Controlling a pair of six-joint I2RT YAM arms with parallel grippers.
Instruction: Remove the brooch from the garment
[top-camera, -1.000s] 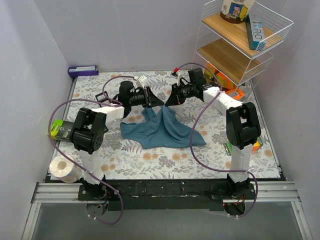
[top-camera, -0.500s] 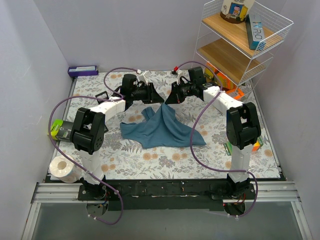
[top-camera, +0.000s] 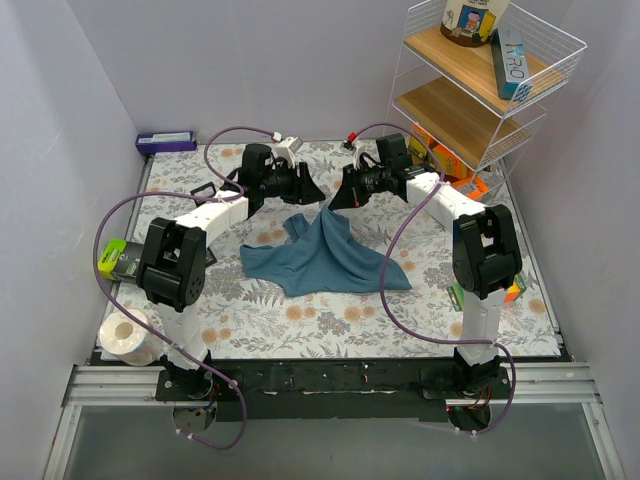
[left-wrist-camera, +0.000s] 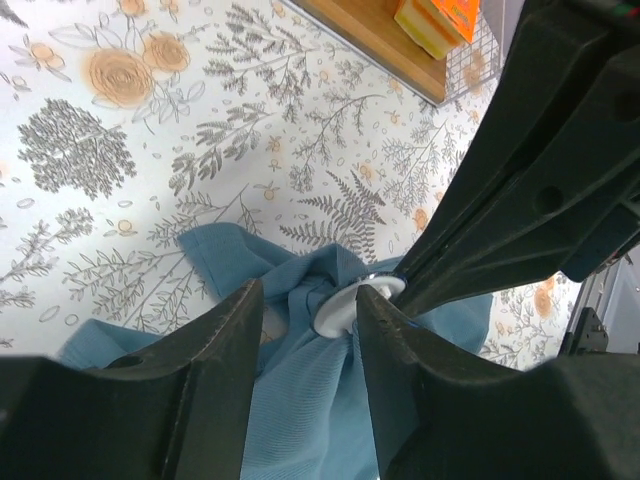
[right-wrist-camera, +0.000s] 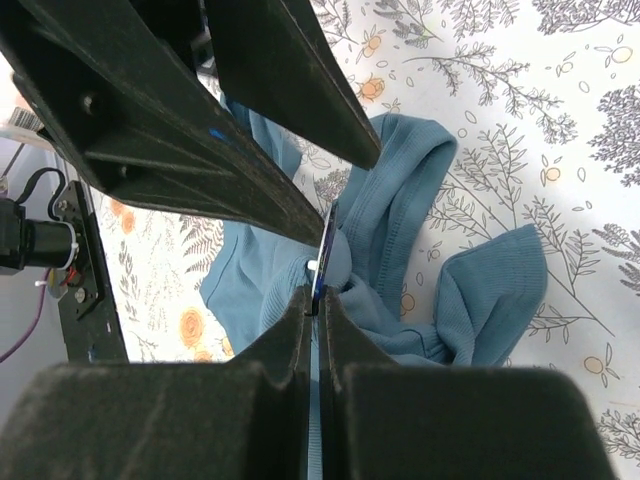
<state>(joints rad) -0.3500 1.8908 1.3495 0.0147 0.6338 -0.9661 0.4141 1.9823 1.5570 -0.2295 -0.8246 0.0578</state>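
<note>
The left gripper (left-wrist-camera: 308, 312) stands open, its two fingers apart on either side of the brooch (left-wrist-camera: 342, 308) and not clearly touching it. The right gripper (right-wrist-camera: 315, 298) is closed tight on a fold of the shirt (top-camera: 330, 262) right at the brooch; I cannot tell whether it also nips the brooch's rim. The brooch, a small whitish disc, sits in the bunched cloth between the two grippers and shows edge-on from the right wrist. From that pinch the shirt rises to a peak, the rest spread on the flowered table (top-camera: 300, 320). By my judgement the brooch is still fastened to the cloth. The shirt is held up and the brooch presented, but gripping it and pulling it free are not yet done.
</note>
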